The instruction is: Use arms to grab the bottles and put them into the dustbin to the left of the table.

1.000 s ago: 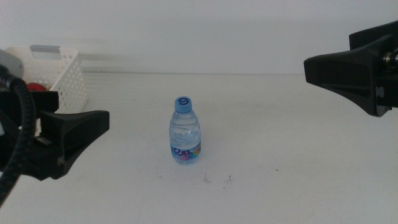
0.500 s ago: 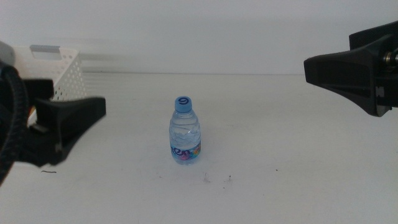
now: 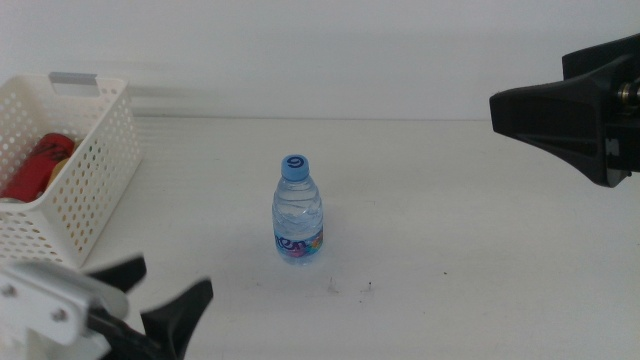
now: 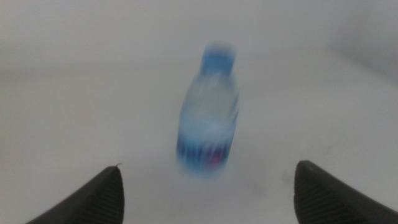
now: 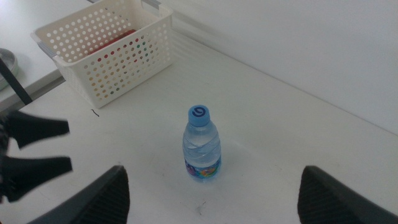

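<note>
The left gripper [image 3: 150,300] is seen low over the bench [image 3: 450,220] at the near left corner of the middle view, with its jaws spread wide and nothing held between them. In the left wrist view the two dark jaws stand far apart, and the water bottle [image 4: 209,109] is framed in the gap ahead of them, blurred, upright and clear of both jaws. From the middle view the bottle [image 3: 298,210] is placed ahead of these jaws and off to their right, well apart from them, standing on its base with its blue cap up and its blue label near the bottom.

The right gripper [image 3: 560,115] is held high at the right side, well apart from the bottle, its jaws likewise parted wide and empty. In the right wrist view the bottle [image 5: 201,143] is seen between and beyond these jaws, and the left gripper [image 5: 37,149] is seen further off to one side.

The dustbin [image 3: 95,170] is set at the far left of the bench, beyond the left jaws and well apart from the bottle. A red can [image 3: 40,165] is seen lying inside it. In the right wrist view the dustbin [image 5: 118,65] shows red through its perforated wall.
</note>
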Robot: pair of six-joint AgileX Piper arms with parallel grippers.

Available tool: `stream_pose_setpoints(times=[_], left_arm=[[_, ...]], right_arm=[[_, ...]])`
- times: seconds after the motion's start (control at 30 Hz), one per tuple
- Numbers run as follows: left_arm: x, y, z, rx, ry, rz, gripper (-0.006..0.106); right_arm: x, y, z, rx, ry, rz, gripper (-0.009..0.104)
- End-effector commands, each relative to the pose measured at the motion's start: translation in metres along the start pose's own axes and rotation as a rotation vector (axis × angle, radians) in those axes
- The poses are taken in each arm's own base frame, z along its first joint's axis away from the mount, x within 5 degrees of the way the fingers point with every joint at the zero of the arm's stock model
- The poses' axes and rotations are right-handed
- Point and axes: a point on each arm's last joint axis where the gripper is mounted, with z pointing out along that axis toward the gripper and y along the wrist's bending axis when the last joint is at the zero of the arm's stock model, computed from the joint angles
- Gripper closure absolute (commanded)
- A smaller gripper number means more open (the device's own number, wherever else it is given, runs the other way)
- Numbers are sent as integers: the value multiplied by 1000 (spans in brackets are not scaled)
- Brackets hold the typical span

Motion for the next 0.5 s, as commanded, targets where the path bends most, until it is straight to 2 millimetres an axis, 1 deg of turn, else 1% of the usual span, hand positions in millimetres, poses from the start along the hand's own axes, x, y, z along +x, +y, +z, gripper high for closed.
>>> stream_pose_setpoints(times=[0.0, 0.07, 0.13, 0.2, 0.3, 0.47], left_arm=[[11, 3, 2, -14, -16, -47, 7], [11, 3, 8, -16, -13, -26, 7], [6, 2, 15, -10, -48, 41, 7], [5, 1, 24, -15, -16, 61, 7], [11, 1, 37, -22, 68, 72, 7], [21, 1, 56, -14, 59, 103, 7]], right_arm=[[-2, 0, -3, 0, -12, -3, 12], [-2, 0, -2, -2, -12, -2, 12], [-2, 1, -3, -4, -13, 0, 12], [-2, 1, -3, -4, -13, 0, 12], [-2, 1, -3, -4, -13, 0, 12], [-2, 1, -3, -4, -13, 0, 12]])
